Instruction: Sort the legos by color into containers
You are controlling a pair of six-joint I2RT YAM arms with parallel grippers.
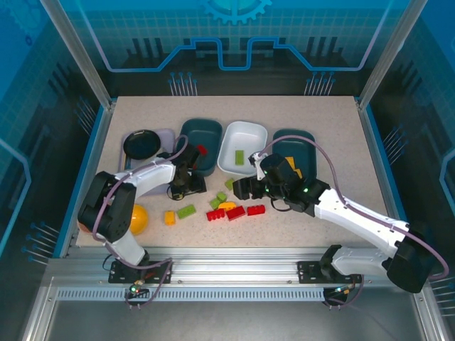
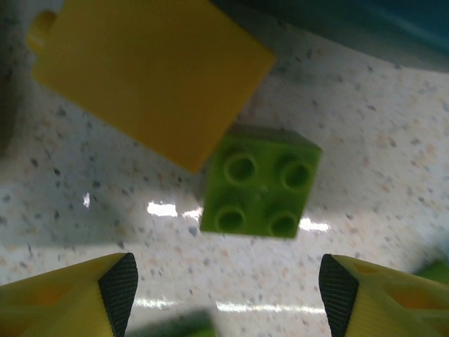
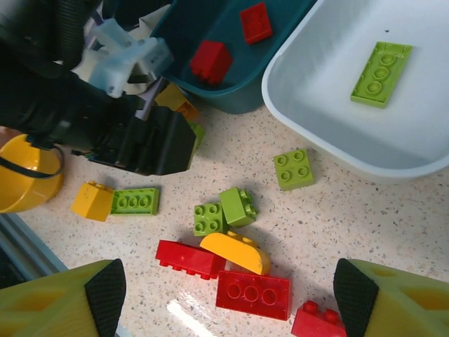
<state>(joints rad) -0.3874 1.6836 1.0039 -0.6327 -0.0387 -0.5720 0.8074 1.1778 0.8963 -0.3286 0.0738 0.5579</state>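
Sorting barely starting: 2 red bricks [image 3: 211, 61] sitting in teal tray [image 3: 238, 95], 1 green plate [image 3: 381, 73] in white tray [image 3: 330, 133]; approx 10 loose bricks [image 3: 293, 168] waiting. Left gripper [image 2: 224, 281] & right gripper [image 3: 228, 291] hanging open, empty.

a speckled beige table [image 1: 320, 117] sits inside blue printed walls [image 1: 142, 32] with aluminium posts [image 1: 77, 53].

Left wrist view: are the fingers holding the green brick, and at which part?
Nothing is held. The left fingers stand open; the green brick lies untouched on the table ahead.
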